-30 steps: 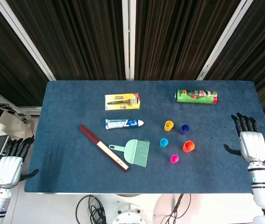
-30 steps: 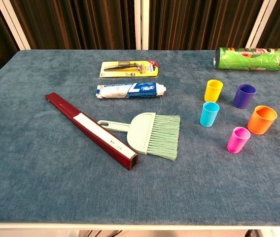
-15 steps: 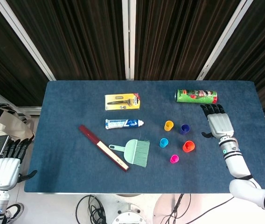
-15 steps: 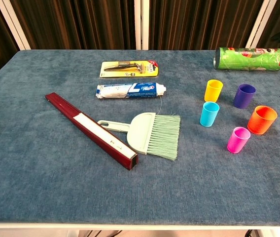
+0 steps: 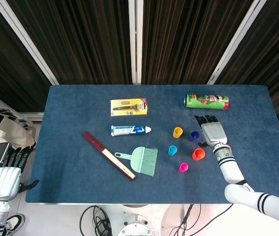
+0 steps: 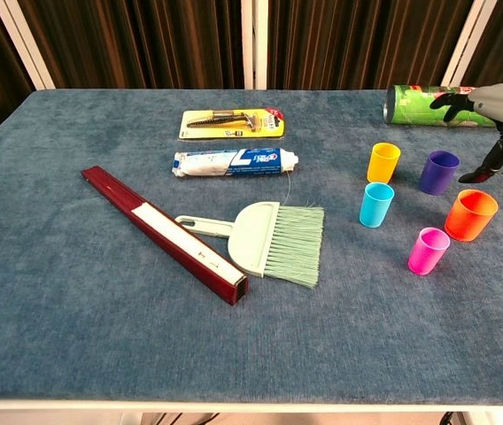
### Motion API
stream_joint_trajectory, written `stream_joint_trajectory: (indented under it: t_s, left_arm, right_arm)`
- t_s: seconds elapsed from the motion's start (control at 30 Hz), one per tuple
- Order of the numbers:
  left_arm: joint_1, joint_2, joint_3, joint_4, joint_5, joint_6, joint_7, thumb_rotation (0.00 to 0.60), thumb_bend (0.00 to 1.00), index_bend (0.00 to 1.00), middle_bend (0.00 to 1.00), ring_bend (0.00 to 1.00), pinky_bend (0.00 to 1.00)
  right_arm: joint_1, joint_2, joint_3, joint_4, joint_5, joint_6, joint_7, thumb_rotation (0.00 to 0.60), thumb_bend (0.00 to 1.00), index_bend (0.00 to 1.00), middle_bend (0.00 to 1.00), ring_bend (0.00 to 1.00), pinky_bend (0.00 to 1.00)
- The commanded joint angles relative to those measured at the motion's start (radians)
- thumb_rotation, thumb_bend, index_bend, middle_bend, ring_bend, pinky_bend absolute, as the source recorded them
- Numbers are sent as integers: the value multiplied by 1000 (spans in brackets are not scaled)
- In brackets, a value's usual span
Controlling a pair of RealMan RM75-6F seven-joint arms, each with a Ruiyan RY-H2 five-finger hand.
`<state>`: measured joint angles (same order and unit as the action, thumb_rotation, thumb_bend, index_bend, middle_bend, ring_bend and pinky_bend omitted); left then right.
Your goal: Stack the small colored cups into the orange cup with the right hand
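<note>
The orange cup [image 5: 198, 154] [image 6: 470, 214] stands upright on the blue table, with a purple cup [image 5: 194, 135] [image 6: 438, 172], a yellow cup [image 5: 178, 132] [image 6: 382, 163], a light blue cup [image 5: 172, 150] [image 6: 376, 204] and a pink cup [image 5: 183, 167] [image 6: 428, 251] standing apart around it. My right hand [image 5: 211, 132] [image 6: 496, 106] hovers open, fingers spread, just right of the purple cup and above the orange one, holding nothing. My left hand [image 5: 7, 172] hangs open off the table's left edge, seen only in the head view.
A green can [image 5: 207, 102] [image 6: 451, 104] lies at the back right. Further left are a toothpaste tube [image 5: 130, 130], a packaged razor [image 5: 128, 106], a mint hand brush [image 5: 144, 160] and a dark red flat stick [image 5: 109, 155].
My right hand has swung in from the table's right edge, leftward over the table, to a spot beside the purple cup. The cups and my left hand have not moved.
</note>
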<state>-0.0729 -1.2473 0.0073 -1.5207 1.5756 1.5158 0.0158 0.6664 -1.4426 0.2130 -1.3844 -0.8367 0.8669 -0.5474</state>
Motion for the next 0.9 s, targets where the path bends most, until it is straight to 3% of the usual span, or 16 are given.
stream_joint_trajectory:
  t_s: [0.03,0.27,0.43,0.7,0.9]
  left_arm:
    - [2,0,1,3,-1,1,-4,600,111,73,57,0,4]
    - [4,1,1,12,-4,1,-17,600,110,73,57,0,4]
    - [3,-1,0,18,-4,1,-25,600,110,90,57,0,4]
    - [4,-1,-2,23,-10,0,-32,600,110,99,57,0,4]
    - [3,1,-4,25,-11,-2,-34,600,110,99,57,0,4]
  right_arm:
    - [16,-21,-9,20,25,2,-17,600,96,22,183,108,147]
    - [38,-61,-21,65,58,7,-26,600,103,130,279,216,288]
    - [45,-83,-26,92,46,18,-12,600,124,261,319,287,405]
    - [54,-112,-32,126,22,26,10,600,146,396,408,323,419]
    - [57,-126,-35,144,11,24,23,600,152,427,451,340,425]
